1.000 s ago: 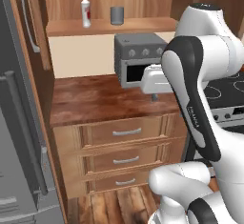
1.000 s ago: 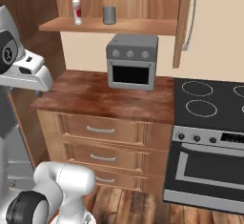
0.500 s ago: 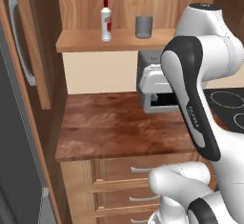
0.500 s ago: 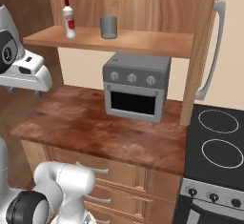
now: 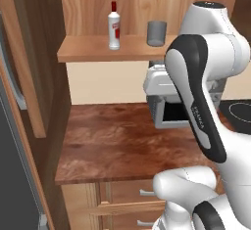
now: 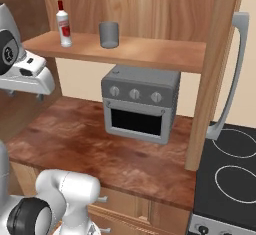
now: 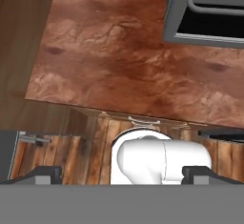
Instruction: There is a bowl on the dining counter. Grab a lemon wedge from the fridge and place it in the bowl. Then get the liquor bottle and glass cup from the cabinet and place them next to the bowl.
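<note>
Cabinet stage: bottle and cup not yet picked up

Judging by the scene, the step in hand is the fetch from the cabinet. The liquor bottle stands upright on the cabinet shelf, toward its left end, long axis vertical with the red cap pointing up and the red label facing the room. The glass cup stands upright on the same shelf, to the right of the bottle and well apart from it, mouth up; in the right base view it sits above the small grey oven on the tabletop.

The gripper hangs short of the front edge of the tabletop looking down at it, its fingertips spread wide apart with nothing between them. It is well below the shelf and holds nothing.

The next move probably calls for raising the hand to shelf height and turning it level, so the open fingers can come at the bottle's body from the front, below the neck. Being slim and tall, the bottle could tip if nudged off centre.
</note>
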